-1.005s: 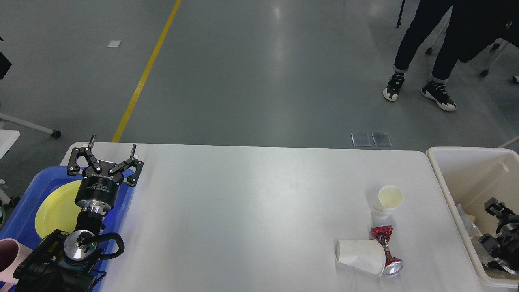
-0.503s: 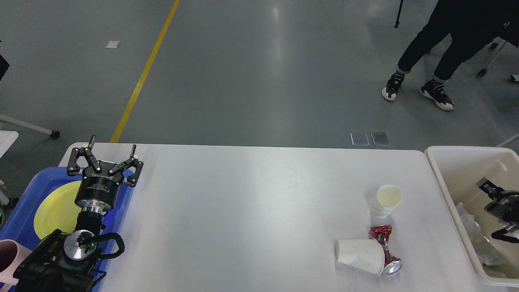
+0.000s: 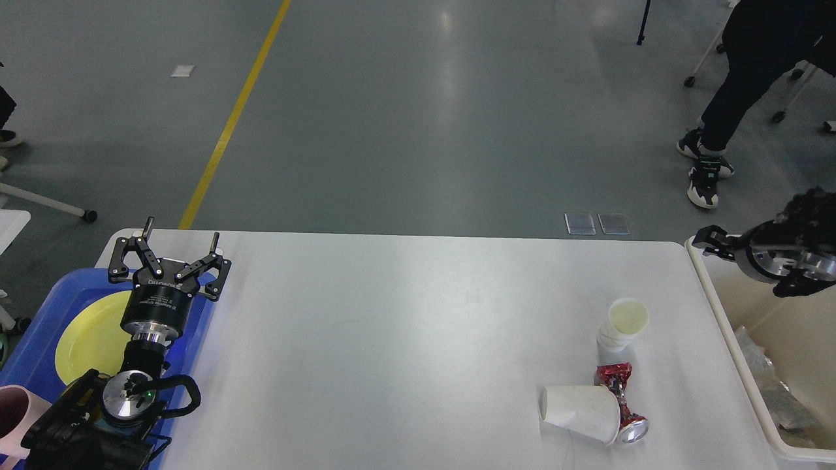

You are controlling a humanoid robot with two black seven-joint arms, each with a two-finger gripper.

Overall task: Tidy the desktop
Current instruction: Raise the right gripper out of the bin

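Note:
The white desktop [image 3: 405, 339] fills the middle of the head view. On its right part stand stacked white paper cups [image 3: 624, 323]. In front of them a paper cup [image 3: 581, 411] lies on its side against a crushed red can [image 3: 625, 408]. My left gripper [image 3: 182, 230] is open and empty, held over the desktop's far left corner by the blue tray [image 3: 36, 339]. My right gripper [image 3: 712, 240] hovers over the far left corner of the cream bin [image 3: 731, 326]. It is seen side-on, so its fingers cannot be told apart.
The blue tray holds a yellow plate [image 3: 88, 336], and a pink cup [image 3: 13, 414] stands at its front. The cream bin holds clear plastic rubbish [image 3: 774, 388]. A person [image 3: 738, 98] stands on the floor at the far right.
My right gripper has risen out of the bin and moved up to its far left corner. The person has stepped to the right. My left arm has not moved.

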